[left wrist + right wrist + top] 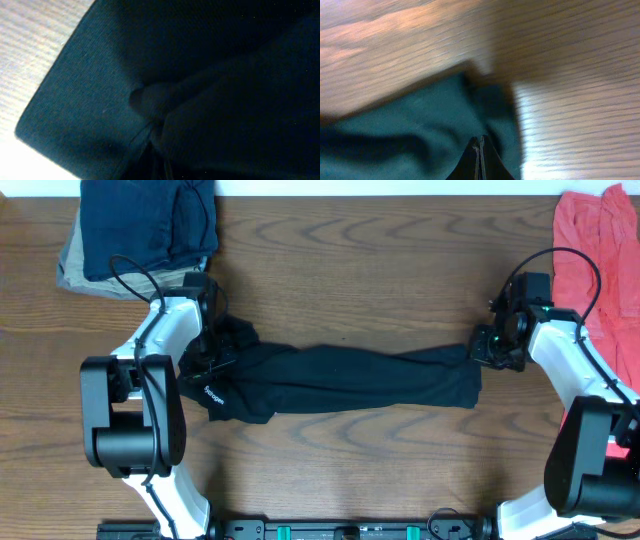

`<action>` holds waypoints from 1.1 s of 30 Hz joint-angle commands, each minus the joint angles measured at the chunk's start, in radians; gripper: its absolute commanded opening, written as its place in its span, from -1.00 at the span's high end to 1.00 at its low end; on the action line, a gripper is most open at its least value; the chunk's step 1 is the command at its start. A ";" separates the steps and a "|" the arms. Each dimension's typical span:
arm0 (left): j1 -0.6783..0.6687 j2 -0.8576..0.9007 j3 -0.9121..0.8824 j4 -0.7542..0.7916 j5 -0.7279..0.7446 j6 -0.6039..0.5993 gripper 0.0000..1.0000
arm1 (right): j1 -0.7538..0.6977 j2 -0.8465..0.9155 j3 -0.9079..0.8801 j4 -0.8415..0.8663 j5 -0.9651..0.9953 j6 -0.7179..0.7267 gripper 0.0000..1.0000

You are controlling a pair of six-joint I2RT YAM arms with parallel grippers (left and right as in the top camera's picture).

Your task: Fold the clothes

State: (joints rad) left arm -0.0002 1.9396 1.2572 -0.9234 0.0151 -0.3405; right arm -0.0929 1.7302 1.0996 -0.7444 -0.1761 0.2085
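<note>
Brown wood-grain table [350, 260] is seen under a black T-shirt [340, 380], which is stretched out in a long band across the middle, small white logo [213, 394] near its left end. That bunched end is clenched in the left gripper [212, 350]; the opposite edge is below the closed, empty fingers of the right gripper [487, 348]. A folded navy garment [150, 225] is stacked on a tan one [72, 270] at the far left corner, and a red garment [600, 250] is spread at the far right.
</note>
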 commanded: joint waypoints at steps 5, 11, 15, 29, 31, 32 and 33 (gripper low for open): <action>-0.016 -0.235 -0.001 -0.014 -0.009 0.014 0.88 | 0.064 -0.050 0.014 -0.071 -0.219 -0.080 0.91; -0.068 -0.324 -0.001 -0.014 0.213 0.047 0.86 | 0.135 -0.050 -0.017 -0.053 -0.212 -0.078 0.79; -0.147 -0.293 -0.011 -0.010 0.288 0.055 0.87 | 0.160 -0.050 -0.055 -0.006 -0.143 0.003 0.64; -0.148 -0.174 -0.013 -0.003 -0.198 -0.103 0.71 | 0.164 -0.049 -0.199 0.062 -0.126 0.022 0.64; -0.097 -0.174 -0.013 -0.003 -0.208 -0.103 0.70 | 0.164 -0.049 -0.206 0.067 -0.127 0.022 0.64; -0.069 -0.174 -0.013 -0.004 -0.208 -0.103 0.70 | 0.164 -0.049 -0.208 0.068 -0.127 0.023 0.65; -0.047 -0.174 -0.013 -0.005 -0.208 -0.103 0.69 | 0.164 -0.049 -0.208 0.068 -0.127 0.022 0.66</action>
State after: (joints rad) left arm -0.1059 1.7649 1.2514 -0.9230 -0.1169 -0.4229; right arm 0.0616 1.6966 0.9001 -0.6815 -0.3138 0.2199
